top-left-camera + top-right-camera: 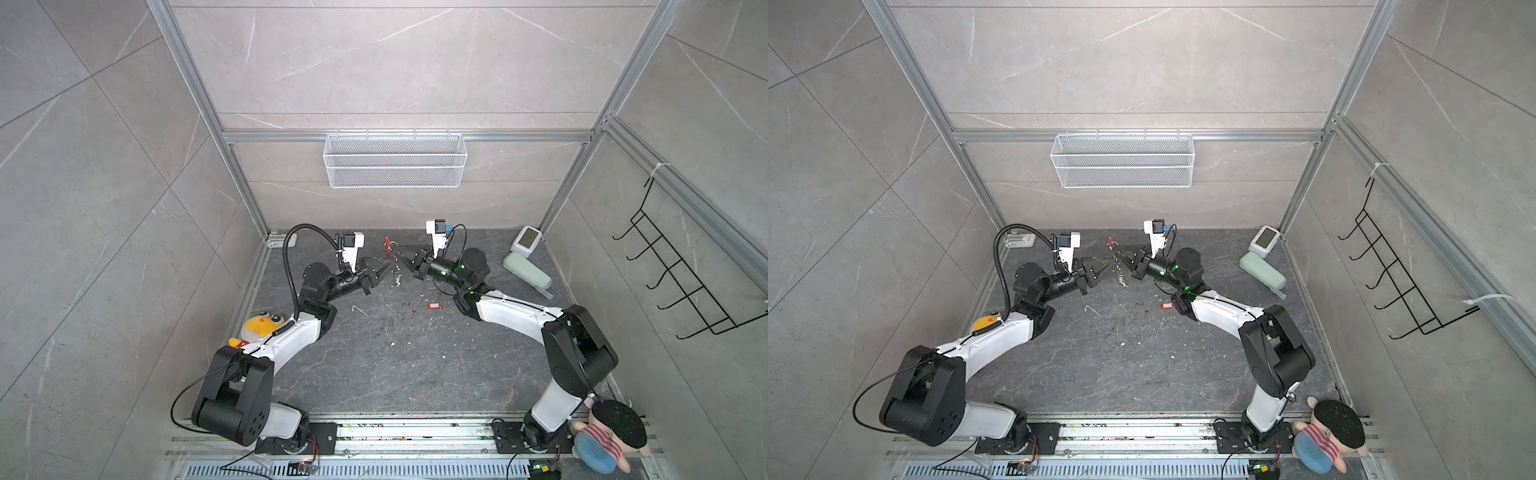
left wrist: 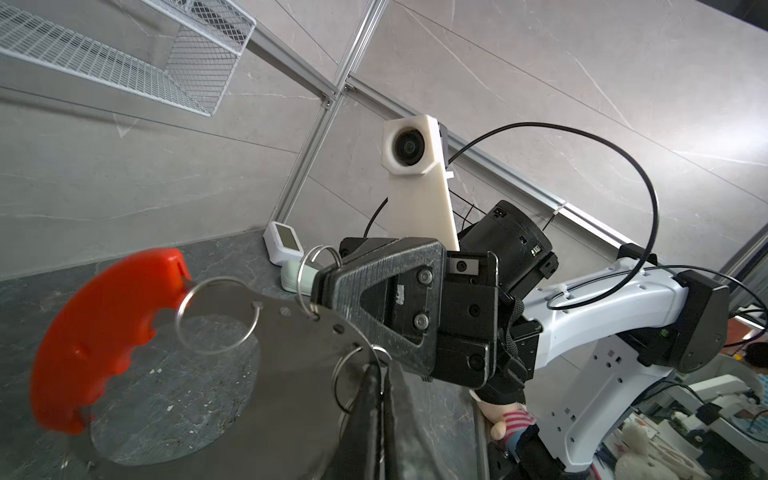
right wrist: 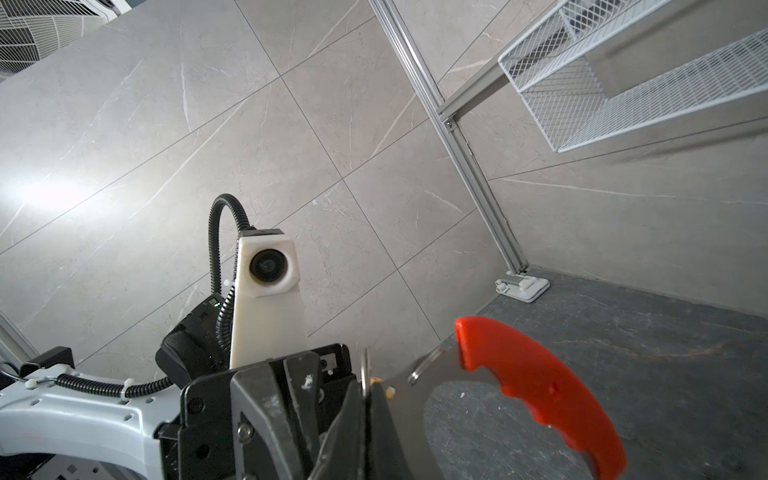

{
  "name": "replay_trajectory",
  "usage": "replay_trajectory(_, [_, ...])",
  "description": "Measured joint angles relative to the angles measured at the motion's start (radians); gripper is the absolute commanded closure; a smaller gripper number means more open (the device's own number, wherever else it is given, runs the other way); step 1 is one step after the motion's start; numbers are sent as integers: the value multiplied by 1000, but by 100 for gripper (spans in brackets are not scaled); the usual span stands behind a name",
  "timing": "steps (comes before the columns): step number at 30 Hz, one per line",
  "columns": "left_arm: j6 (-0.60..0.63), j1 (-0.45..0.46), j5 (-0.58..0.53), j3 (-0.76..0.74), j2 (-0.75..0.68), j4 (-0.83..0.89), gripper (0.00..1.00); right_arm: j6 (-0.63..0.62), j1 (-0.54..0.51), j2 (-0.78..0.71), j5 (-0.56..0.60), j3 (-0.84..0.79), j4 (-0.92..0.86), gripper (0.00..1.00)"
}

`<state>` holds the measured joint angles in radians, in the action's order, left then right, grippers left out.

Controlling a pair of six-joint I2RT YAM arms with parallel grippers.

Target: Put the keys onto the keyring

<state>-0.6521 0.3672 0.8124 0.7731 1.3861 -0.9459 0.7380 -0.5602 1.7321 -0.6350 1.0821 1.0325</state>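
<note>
The keyring hangs above the table's far middle, held between both arms. It is a grey hoop band fringed with silver loops and carrying a curved red strip. My left gripper is shut on one small silver loop at the band's edge; both top views show its tip. My right gripper is shut on another silver loop close by. The keys, a small red tag, lie flat on the table in front of the right arm, untouched.
A white mesh basket hangs on the back wall. A pale green case and a white device sit at the back right. A black hook rack is on the right wall. Plush toys lie near the arm bases.
</note>
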Motion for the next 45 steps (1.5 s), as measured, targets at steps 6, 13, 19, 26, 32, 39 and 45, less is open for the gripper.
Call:
replay_trajectory(6, [88, -27, -23, 12, -124, 185, 95, 15, -1, 0, -4, 0, 28, 100])
replay_trajectory(13, [130, -89, -32, 39, -160, 282, 97, 63, -1, 13, -35, 4, 83, 100])
replay_trajectory(19, [128, -105, -9, 99, -106, 294, 98, 83, -1, 30, -54, 5, 95, 100])
replay_trajectory(26, [76, -105, 38, 114, -26, 230, 98, 101, -3, 40, -63, 16, 109, 100])
replay_trajectory(32, [31, -105, 62, 114, 3, 168, 96, 109, -3, 59, -64, 34, 117, 100])
replay_trajectory(39, [0, -105, 80, 114, 6, 98, 96, 135, -3, 81, -64, 48, 126, 100])
replay_trajectory(45, [-38, -105, 88, 114, 34, 44, 96, 157, -3, 85, -64, 62, 145, 100])
